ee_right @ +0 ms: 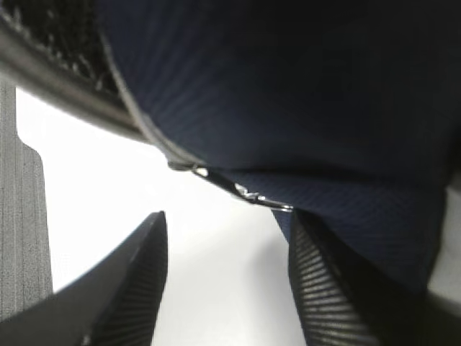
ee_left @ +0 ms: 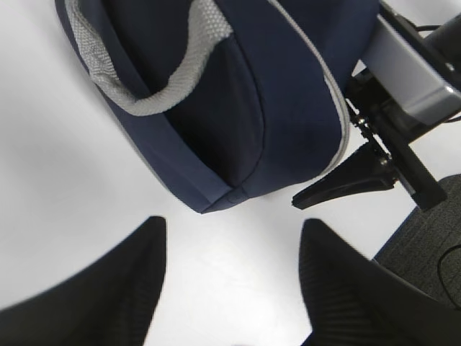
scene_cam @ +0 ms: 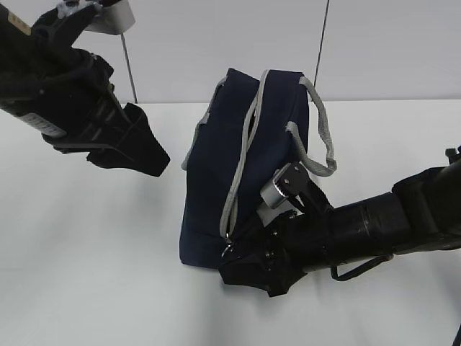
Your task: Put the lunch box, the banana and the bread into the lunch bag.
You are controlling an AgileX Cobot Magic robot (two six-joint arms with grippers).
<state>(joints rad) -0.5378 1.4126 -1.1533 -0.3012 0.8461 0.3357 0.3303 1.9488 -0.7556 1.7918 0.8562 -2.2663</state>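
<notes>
2 black grippers flank 1 navy lunch bag (scene_cam: 248, 166), which stands upright near the middle of the white table (scene_cam: 86, 245) with its grey zipper (scene_cam: 241, 169) running over the top and down the near end, apparently shut. Grey handles (scene_cam: 320, 133) droop at the bag's 3 o'clock side. The left gripper (scene_cam: 140, 155) hangs above the table at the bag's 9 o'clock, well apart from it, its fingers (ee_left: 94, 288) spread with nothing between them. The right gripper (scene_cam: 248, 263) sits low at the bag's 6 o'clock corner, jaws parted, just beside the metal zipper pull (ee_right: 238, 191); the close view is dim, so whether a finger (ee_right: 331, 288) touches the fabric is unclear, but nothing looks pinched.
</notes>
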